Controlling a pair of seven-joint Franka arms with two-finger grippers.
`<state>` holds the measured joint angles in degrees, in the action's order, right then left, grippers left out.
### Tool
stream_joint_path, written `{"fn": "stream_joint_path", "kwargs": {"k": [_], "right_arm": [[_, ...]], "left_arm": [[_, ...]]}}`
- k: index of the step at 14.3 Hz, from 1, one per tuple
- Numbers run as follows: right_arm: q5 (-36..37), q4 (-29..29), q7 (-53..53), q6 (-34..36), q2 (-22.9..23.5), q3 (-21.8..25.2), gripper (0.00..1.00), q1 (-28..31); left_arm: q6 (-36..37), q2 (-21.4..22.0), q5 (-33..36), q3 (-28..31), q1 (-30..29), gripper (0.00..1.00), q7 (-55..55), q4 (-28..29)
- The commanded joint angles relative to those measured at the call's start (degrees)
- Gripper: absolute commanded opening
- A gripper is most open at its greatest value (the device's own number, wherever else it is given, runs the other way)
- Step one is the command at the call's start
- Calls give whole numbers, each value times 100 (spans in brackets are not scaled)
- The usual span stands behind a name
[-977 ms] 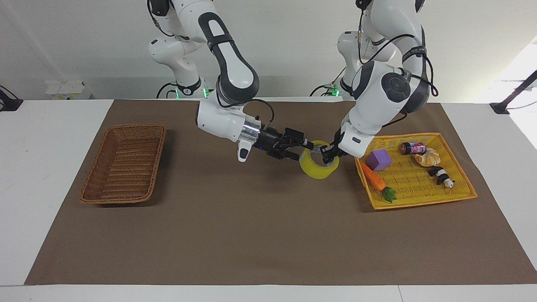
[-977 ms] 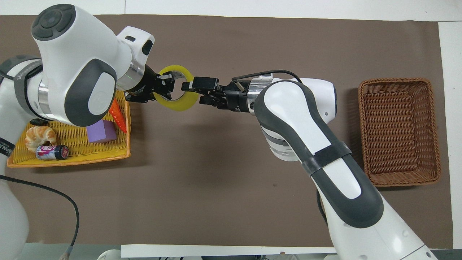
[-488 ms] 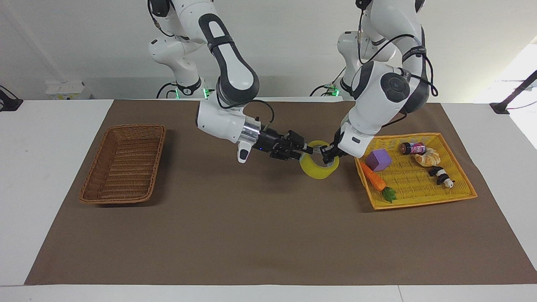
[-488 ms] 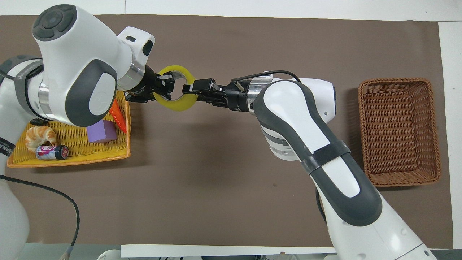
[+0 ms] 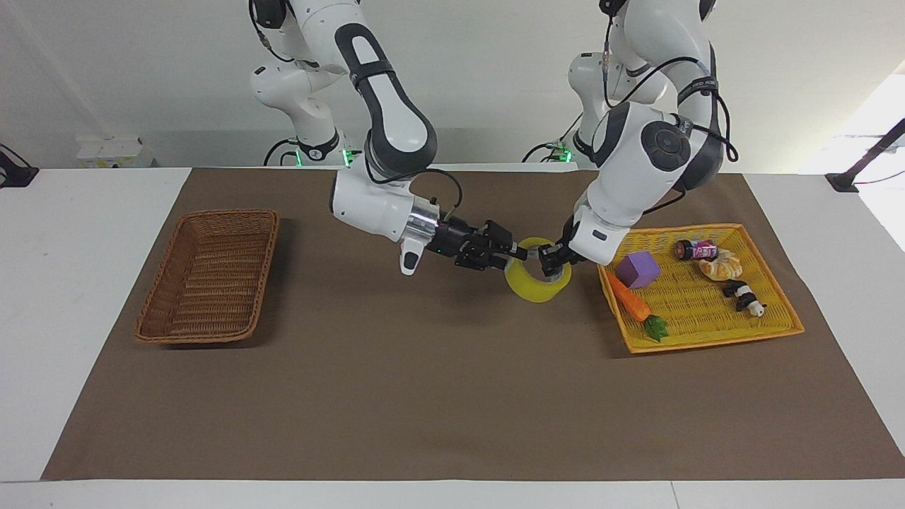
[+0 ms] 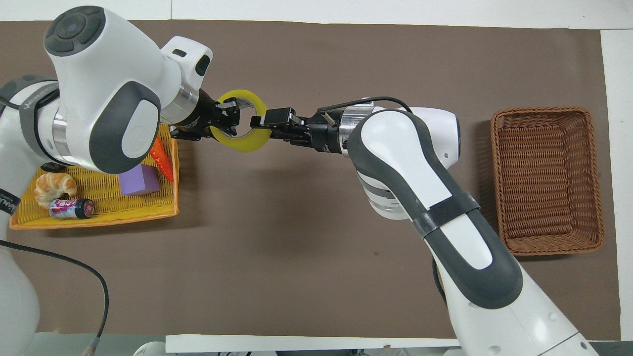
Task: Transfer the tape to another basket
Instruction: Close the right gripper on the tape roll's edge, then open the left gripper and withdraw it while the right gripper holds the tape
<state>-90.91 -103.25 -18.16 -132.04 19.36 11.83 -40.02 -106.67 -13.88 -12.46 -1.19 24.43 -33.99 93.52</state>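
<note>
The yellow tape (image 5: 535,286) is held up over the brown mat, beside the yellow mesh tray (image 5: 707,343). My left gripper (image 5: 553,260) is opening on the roll's rim on the tray side. My right gripper (image 5: 515,252) has its fingers shut on the rim on the other side. In the overhead view the tape (image 6: 243,145) hangs between the left gripper (image 6: 230,117) and the right gripper (image 6: 259,121). The brown wicker basket (image 5: 151,300) stands empty at the right arm's end of the table; it also shows in the overhead view (image 6: 544,111).
The yellow mesh tray (image 6: 94,221) at the left arm's end holds a purple cube (image 5: 638,269), a toy carrot (image 5: 631,300), a small can (image 5: 696,249), a croissant (image 5: 721,266) and a panda toy (image 5: 742,295).
My right gripper stayed in place at the tape and its open fingers closed on the rim. The left gripper and the tape stayed put.
</note>
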Motion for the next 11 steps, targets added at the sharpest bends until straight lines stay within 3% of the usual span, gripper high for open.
{"fn": "stream_joint_path", "kwargs": {"k": [1,5,8,11], "right_arm": [[-111,33,-170,-67,7,-14,0,12],[-111,33,-179,-50,7,-14,0,12],[-103,33,-187,-24,7,-14,0,30],[291,24,-196,404,-64,21,0,361]], "left_arm": [[435,402,375,66,-113,99,-20,-97],[1067,1043,560,207,-1279,99,889,-123],[1394,1177,753,215,-1957,99,2087,-115],[1324,1256,868,215,-2537,100,2089,17]]}}
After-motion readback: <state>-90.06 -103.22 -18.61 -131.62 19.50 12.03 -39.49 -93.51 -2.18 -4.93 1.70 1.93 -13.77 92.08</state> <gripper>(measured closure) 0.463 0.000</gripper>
